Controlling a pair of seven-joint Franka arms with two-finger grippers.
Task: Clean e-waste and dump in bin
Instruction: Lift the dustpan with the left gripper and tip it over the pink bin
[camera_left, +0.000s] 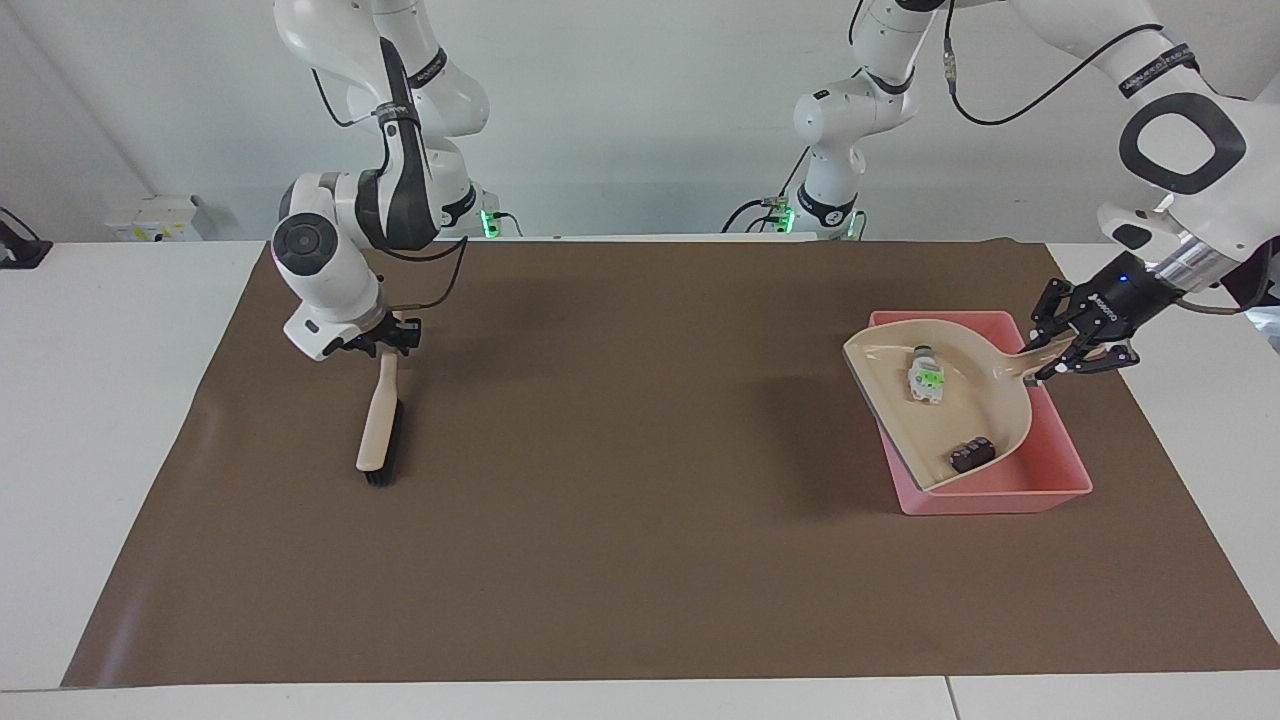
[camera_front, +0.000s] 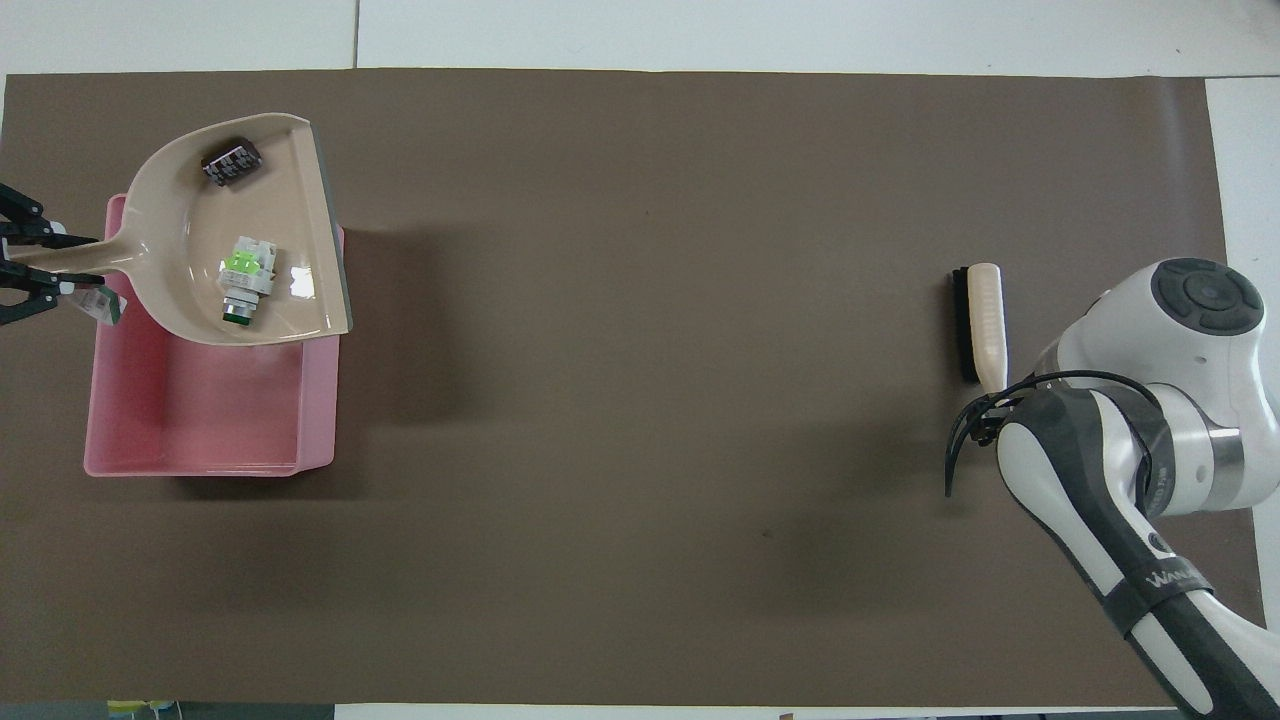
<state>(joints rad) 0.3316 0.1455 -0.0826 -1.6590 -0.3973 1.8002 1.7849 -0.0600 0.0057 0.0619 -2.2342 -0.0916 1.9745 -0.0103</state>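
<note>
My left gripper (camera_left: 1050, 360) is shut on the handle of the beige dustpan (camera_left: 985, 400), which hangs roughly level over the pink bin (camera_left: 1010, 495). Both e-waste pieces lie in the pan: the white component with the green mark (camera_left: 925, 377) and the dark ridged block (camera_left: 971, 454). In the overhead view the dustpan (camera_front: 180, 230) covers the bin's (camera_front: 200, 420) part farther from the robots, with the left gripper (camera_front: 55, 268) at the view's edge. The white component (camera_front: 243, 283) and dark block (camera_front: 231, 161) show there too.
A beige brush with black bristles (camera_left: 378, 430) lies on the brown mat (camera_left: 620, 520) toward the right arm's end of the table. My right gripper (camera_left: 385, 345) sits at the top of its handle. From overhead the right arm's wrist hides that gripper above the brush (camera_front: 980, 320).
</note>
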